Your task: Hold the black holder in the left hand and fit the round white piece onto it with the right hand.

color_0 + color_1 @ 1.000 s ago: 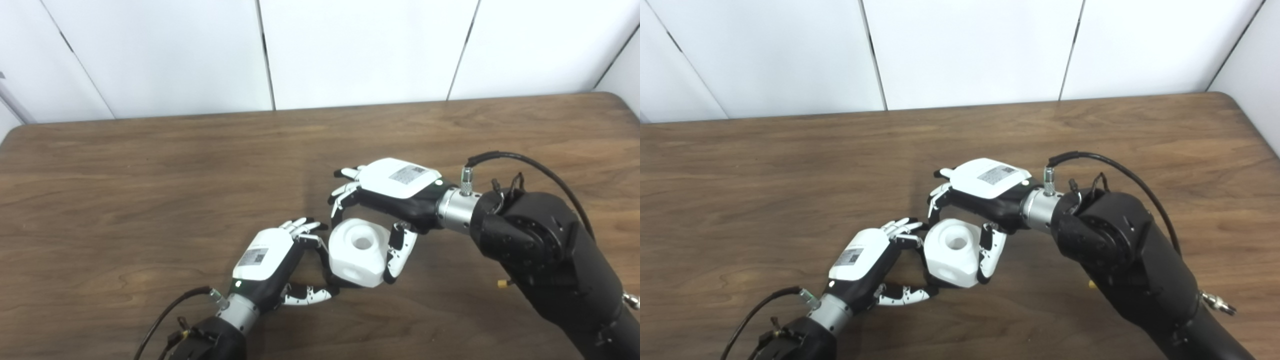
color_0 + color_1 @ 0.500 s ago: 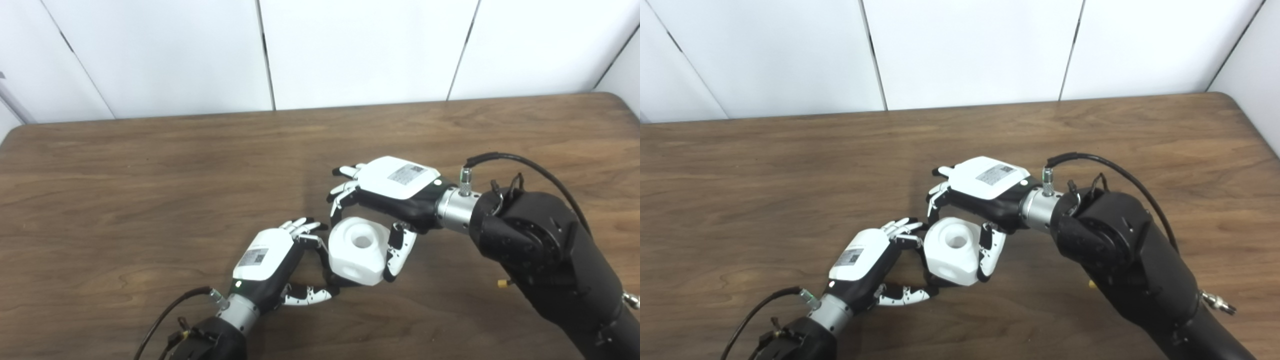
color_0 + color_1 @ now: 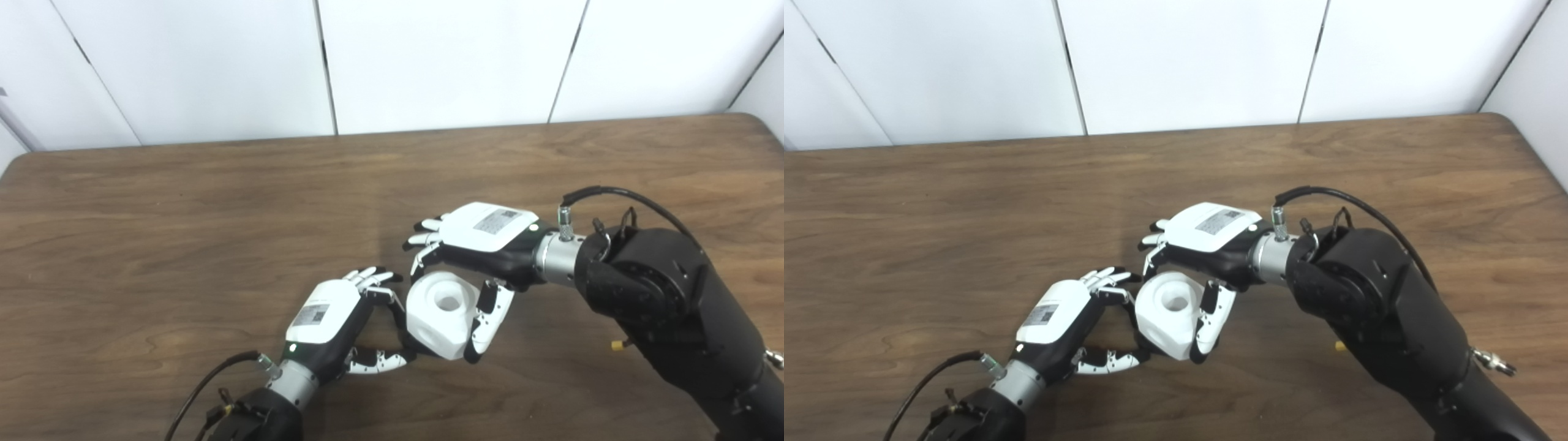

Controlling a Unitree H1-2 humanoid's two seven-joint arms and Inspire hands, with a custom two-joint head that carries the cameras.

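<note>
The round white piece [image 3: 442, 312], faceted with a hole in its top, sits just above the table between both hands. My right hand [image 3: 484, 236] arches over it from the right and is shut on it, with the thumb [image 3: 484, 318] down its near side and the fingers [image 3: 422, 245] over the far edge. My left hand [image 3: 331, 318] comes in from the lower left, its fingers and thumb curled round the base under the white piece. Only a dark sliver of the black holder [image 3: 1145, 353] shows there; the rest is hidden by the white piece.
The brown wooden table [image 3: 184, 233] stretches around the hands, with white wall panels behind its far edge. My bulky black right forearm [image 3: 661, 306] fills the lower right. A small yellow bit [image 3: 617, 345] sticks out from that forearm.
My right hand has shifted slightly toward me and lower, bringing the white piece down and a little to the right. The left hand has stayed in place.
</note>
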